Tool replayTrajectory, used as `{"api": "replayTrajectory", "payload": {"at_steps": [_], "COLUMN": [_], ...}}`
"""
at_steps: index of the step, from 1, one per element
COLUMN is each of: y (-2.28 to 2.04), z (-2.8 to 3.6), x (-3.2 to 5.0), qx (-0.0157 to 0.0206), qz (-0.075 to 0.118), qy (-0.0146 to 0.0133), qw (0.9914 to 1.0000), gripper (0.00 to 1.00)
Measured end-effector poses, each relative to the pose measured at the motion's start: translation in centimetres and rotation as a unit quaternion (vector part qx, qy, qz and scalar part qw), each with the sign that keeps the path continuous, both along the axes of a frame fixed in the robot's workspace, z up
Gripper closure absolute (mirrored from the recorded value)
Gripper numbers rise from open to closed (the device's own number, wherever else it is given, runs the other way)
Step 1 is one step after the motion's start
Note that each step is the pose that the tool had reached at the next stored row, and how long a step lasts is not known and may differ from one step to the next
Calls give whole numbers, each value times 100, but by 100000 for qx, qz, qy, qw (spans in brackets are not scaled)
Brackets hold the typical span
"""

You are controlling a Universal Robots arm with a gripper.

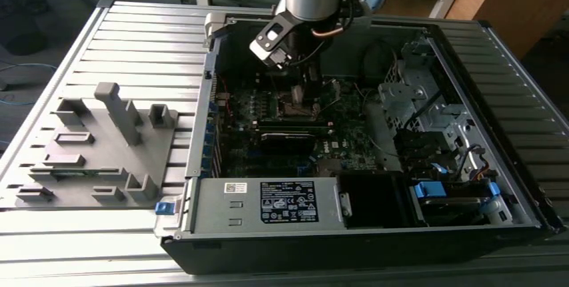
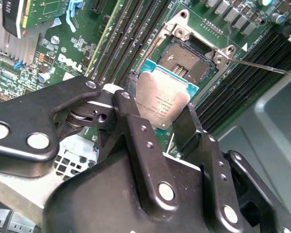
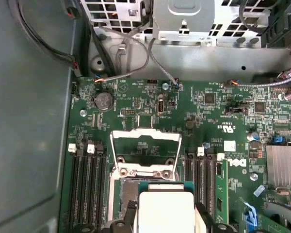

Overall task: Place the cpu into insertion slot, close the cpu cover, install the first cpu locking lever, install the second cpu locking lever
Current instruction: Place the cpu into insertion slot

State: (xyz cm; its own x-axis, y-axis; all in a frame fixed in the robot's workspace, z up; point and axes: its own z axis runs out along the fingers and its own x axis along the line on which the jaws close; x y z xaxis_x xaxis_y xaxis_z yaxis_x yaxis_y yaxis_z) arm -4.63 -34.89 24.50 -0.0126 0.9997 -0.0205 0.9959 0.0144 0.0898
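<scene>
My gripper (image 2: 160, 115) is shut on the cpu (image 2: 163, 97), a flat silvery square chip pinched by its edges between two black fingers (image 2: 131, 109). The chip hangs just above one edge of the insertion slot (image 2: 190, 57), whose dark pin field lies bare. In the first wrist view the cpu (image 3: 165, 208) and gripper (image 3: 165, 216) sit right next to the slot (image 3: 128, 191). The cpu cover (image 3: 145, 135) stands flipped open beyond the slot. A thin locking lever (image 2: 264, 66) sticks out free beside it. In the exterior view the gripper (image 1: 298, 95) is down inside the computer case, over the slot.
Long black memory slots (image 3: 87, 179) flank the socket on both sides. A finned heatsink (image 3: 283, 165) and loose cables (image 3: 131, 53) are nearby. The case holds a power supply (image 1: 266, 204) and a drive cage (image 1: 418, 97). A grey fixture (image 1: 98, 144) lies outside, at the exterior view's left.
</scene>
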Motion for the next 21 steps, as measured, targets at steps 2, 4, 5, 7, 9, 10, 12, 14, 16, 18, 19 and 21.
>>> {"api": "replayTrajectory", "payload": {"at_steps": [2, 4, 5, 7, 9, 10, 12, 14, 16, 18, 19, 21], "y": [5, 5, 6, 13, 23, 25, 29, 39, 59, 84, 95, 114], "z": [-1, 1, 6, 16, 19, 19, 19, 18, 17, 15, 13, 8], "x": [-3, -3, -3, -3, -4, -6, -8, -11, -12, -12, -12, -12], "qx": [150, 166, 153, 171, 161, 166, 190, 215, 241, 269, 281, 335], "qz": [-51, -127, -148, -204, -334, -514, -916, -1133, -1220, -1261, -1263, -1265], "qy": [-10, -4, 4, -7, 0, 1, -3, -8, -4, -1, -4, 0], "qw": [100000, 100000, 100000, 100000, 99999, 99999, 99996, 99993, 99992, 99992, 99992, 99991], "gripper": [46, 46, 46, 46, 46, 46, 46, 46, 46, 46, 46, 46]}}
